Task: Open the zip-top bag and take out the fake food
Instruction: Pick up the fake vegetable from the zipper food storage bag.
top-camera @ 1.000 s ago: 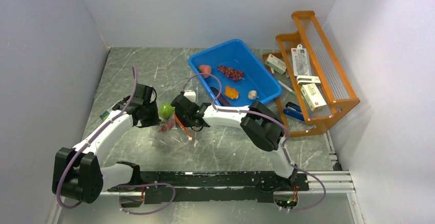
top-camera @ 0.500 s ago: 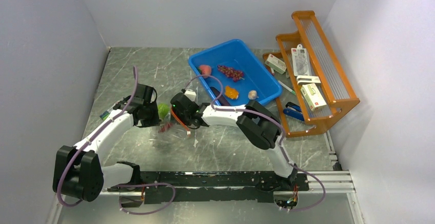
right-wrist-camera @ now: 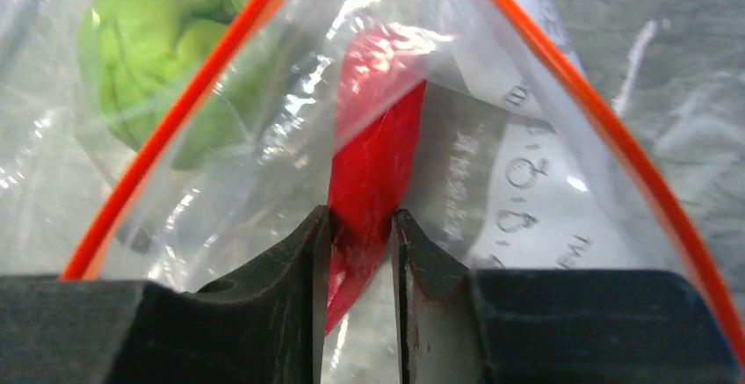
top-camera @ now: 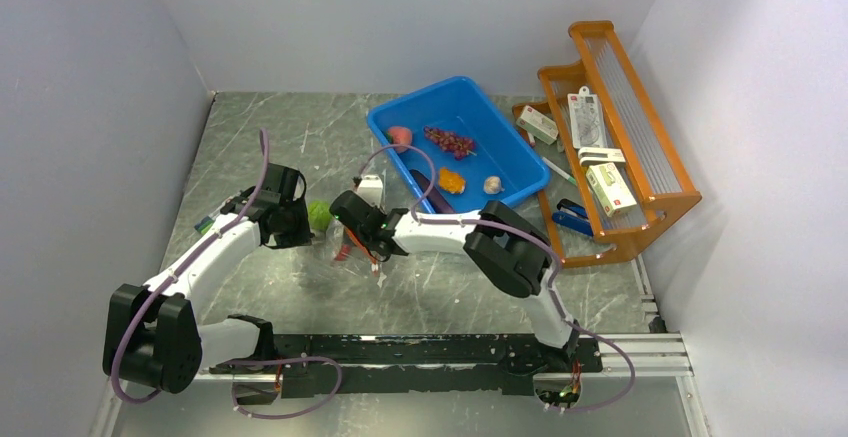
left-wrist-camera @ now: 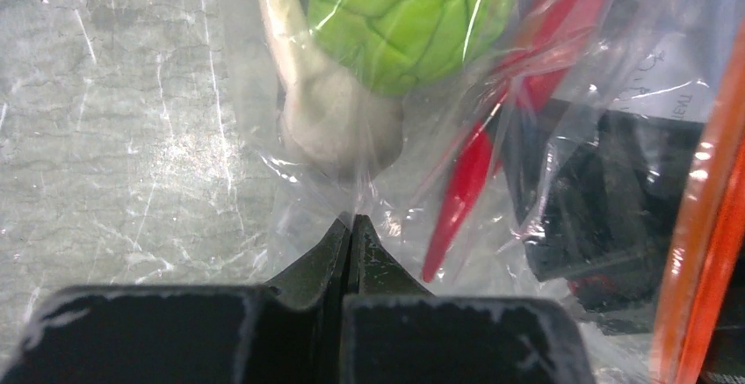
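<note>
The bag point(left-wrist-camera: 386, 208) lies on the table point(top-camera: 260, 137) between the 2 grippers, left of the blue bin point(top-camera: 480, 107). Its long axis runs roughly left to right in the top view. The open mouth points right, toward the right arm, and the closed end points at the left arm. The left gripper point(left-wrist-camera: 351, 235) has its fingers pressed together, pinching a fold of the bag's clear plastic at the closed end, just below the green ball point(right-wrist-camera: 149, 50). The orange zip strip point(right-wrist-camera: 180, 120) stands spread in 2 strands that arch around the right gripper point(right-wrist-camera: 356, 226). That gripper reaches in through the mouth, its 2 fingers nipping the near end of a red chili point(right-wrist-camera: 378, 138). The chili's long axis runs straight away from those fingers, deeper into the bag. Its far end tips slightly toward the side away from the green ball. The ball sits inside the bag, near the chili but apart from it. Whether a layer of plastic lies between the right fingers and the chili cannot be told. In the bin lie a peach point(top-camera: 400, 137), grapes point(top-camera: 450, 142), an orange piece point(top-camera: 451, 179) and a beige bulb point(top-camera: 492, 185), each apart from the others. An orange rack point(top-camera: 630, 242) stands right of the bin.
</note>
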You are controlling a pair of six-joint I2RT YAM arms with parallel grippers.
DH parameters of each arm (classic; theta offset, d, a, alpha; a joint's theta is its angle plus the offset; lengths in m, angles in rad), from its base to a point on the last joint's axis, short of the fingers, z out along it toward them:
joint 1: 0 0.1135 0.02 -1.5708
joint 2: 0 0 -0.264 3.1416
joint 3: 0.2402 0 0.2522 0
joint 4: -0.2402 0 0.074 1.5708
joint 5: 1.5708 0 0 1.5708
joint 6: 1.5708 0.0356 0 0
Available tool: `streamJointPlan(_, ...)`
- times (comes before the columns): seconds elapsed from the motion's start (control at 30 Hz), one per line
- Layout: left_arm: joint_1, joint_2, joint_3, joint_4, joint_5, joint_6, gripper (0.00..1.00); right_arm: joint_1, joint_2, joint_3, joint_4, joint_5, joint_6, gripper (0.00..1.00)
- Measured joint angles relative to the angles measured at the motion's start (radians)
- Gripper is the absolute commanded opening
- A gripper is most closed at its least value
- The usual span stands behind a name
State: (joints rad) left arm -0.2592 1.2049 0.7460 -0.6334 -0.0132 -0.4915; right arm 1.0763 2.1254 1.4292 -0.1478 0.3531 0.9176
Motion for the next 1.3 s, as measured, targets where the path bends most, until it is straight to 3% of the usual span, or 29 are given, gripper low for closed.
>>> streamJointPlan(0.17, 0.000, 0.000, 0.000, 0.000, 0.000, 0.000, 0.07, -0.002, -0.070, -0.105, 0.044, -0.033, -0.123, 0.23)
streamJointPlan(0.33, 0.000, 0.000, 0.000, 0.000, 0.000, -0.001, 0.07, 0.002, -0.134, -0.194, 0.075, -0.059, -0.269, 0.32)
streamJointPlan(0.57, -0.002, 0.000, 0.000, 0.000, 0.000, -0.003, 0.07, 0.006, -0.130, -0.184, 0.014, -0.070, -0.386, 0.44)
streamJointPlan(0.87, -0.003, 0.000, 0.000, 0.000, -0.001, -0.005, 0.07, 0.008, -0.110, -0.133, -0.037, -0.125, -0.446, 0.47)
streamJointPlan(1.03, -0.006, 0.000, 0.000, 0.000, -0.001, -0.006, 0.07, 0.019, -0.091, -0.096, -0.068, -0.130, -0.449, 0.54)
streamJointPlan(1.13, -0.006, 0.000, 0.000, 0.000, -0.002, -0.006, 0.07, 0.025, -0.096, -0.103, -0.055, -0.164, -0.447, 0.52)
streamJointPlan(1.3, -0.006, 0.000, 0.000, -0.001, -0.002, -0.006, 0.07, 0.025, -0.109, -0.124, -0.041, -0.209, -0.421, 0.28)
